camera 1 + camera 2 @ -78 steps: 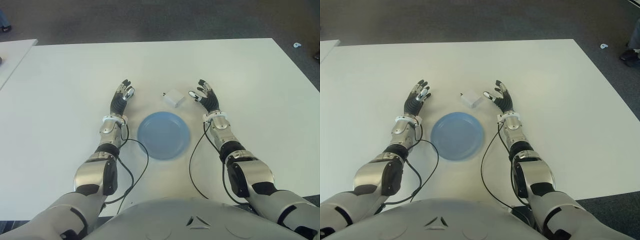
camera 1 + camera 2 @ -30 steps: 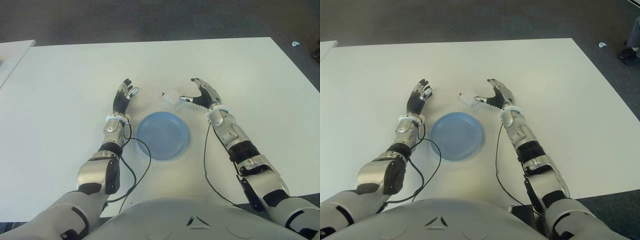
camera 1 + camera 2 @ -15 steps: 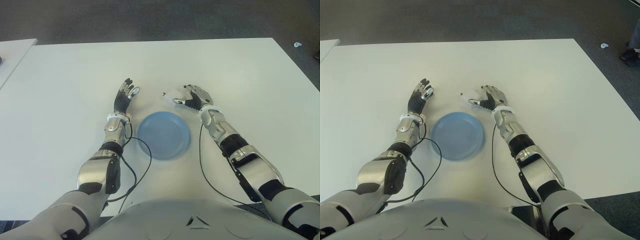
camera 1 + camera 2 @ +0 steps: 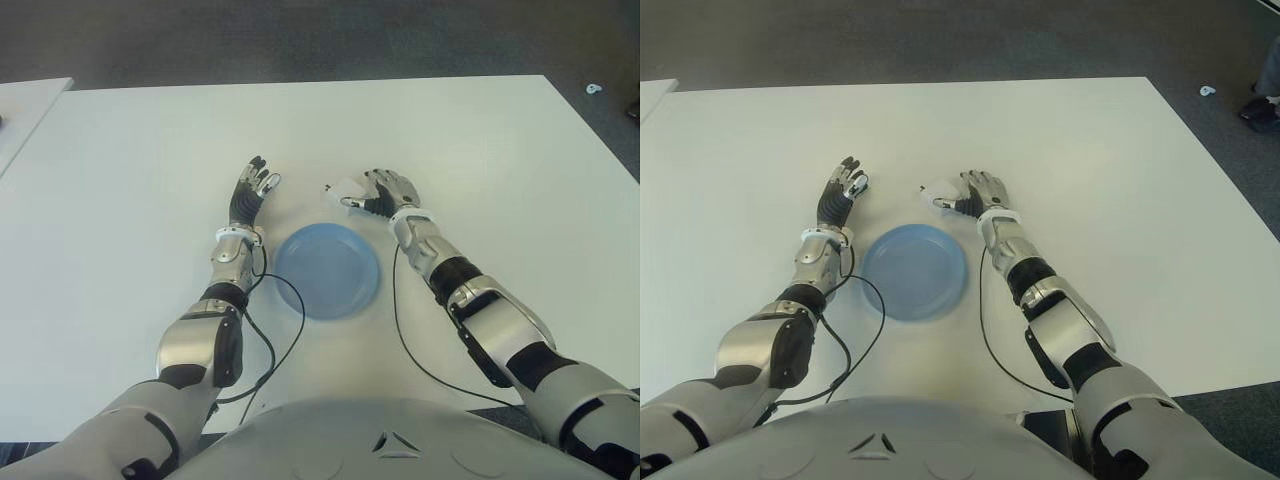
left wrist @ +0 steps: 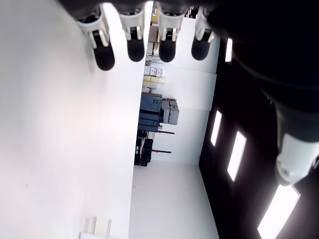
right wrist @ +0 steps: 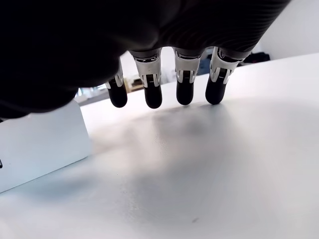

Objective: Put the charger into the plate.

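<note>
A broad white table (image 4: pixel 480 150) is filling most of what I'm seeing, with the robot leaning over its near edge. In the middle, between the two forearms, a round blue plate (image 4: pixel 328 270) is lying flat on the tabletop with nothing in it. The left hand (image 4: pixel 248 194) is showing just to the left of the plate, palm turned inward and fingers stretched out straight, holding nothing. The right hand (image 4: pixel 378 193) is reaching in beyond the plate's far right rim, palm facing down, its fingers (image 6: pixel 183 84) hanging spread and only slightly bent above the table; they are not closing around anything. The charger (image 4: pixel 343 189), a small white block, is sitting on the table just past the plate's far rim, right beside the thumb side of the right hand. From where I'm standing I can't make out whether the thumb is touching the block.
</note>
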Robot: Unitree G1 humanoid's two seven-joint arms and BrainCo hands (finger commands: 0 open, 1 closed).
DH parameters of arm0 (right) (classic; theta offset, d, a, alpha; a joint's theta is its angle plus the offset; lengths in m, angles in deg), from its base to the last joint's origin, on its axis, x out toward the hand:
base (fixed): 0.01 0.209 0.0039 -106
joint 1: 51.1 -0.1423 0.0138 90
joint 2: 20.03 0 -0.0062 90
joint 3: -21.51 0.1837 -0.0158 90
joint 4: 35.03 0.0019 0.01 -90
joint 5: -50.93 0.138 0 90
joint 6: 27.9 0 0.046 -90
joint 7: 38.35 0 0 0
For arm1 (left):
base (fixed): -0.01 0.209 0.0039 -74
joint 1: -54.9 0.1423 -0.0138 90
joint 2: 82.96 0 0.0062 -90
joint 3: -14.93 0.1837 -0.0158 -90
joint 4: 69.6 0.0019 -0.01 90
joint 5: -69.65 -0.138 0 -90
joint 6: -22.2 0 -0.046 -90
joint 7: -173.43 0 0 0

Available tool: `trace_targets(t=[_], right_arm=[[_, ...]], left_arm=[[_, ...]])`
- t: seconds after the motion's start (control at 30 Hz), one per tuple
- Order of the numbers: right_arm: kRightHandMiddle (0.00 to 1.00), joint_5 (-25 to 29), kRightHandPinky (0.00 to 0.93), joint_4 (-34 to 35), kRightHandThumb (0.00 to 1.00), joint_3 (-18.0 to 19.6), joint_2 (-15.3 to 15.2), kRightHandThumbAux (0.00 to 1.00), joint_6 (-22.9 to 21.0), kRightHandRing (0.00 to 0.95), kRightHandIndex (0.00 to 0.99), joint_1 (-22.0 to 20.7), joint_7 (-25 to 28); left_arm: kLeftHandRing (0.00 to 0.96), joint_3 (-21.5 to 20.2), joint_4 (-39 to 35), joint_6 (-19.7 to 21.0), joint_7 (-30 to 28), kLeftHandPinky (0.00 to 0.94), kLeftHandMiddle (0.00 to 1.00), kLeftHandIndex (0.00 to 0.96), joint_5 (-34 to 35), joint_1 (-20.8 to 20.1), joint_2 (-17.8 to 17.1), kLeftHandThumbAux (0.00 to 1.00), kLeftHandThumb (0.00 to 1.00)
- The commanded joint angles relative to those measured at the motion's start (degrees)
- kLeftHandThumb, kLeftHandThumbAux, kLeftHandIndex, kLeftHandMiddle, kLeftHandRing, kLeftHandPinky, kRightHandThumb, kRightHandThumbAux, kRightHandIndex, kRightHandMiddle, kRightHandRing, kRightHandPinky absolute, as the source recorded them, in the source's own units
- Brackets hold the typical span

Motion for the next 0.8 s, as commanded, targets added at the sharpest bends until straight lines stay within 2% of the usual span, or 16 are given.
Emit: trace_targets(t=[0.03, 0.8], right_arm=[[0.0, -0.7, 0.0, -3.3, 0.345, -1.2, 2.2, 0.135, -1.9, 0.0, 0.0, -1.6, -0.6], [0.0, 0.1, 0.0, -8.6, 0.301, -2.7, 7.9, 0.115, -8.2, 0.0, 0.0, -5.2, -0.8]], left_arm=[[0.054, -0.2, 1.6, 1.9, -0.6, 0.093, 0.054, 0.017, 0.1, 1.4, 0.7, 0.619, 0.013], [0.064, -0.4, 1.4, 0.9, -0.9, 0.098, 0.061, 0.019, 0.2, 1.8, 0.9, 0.61, 0.016]])
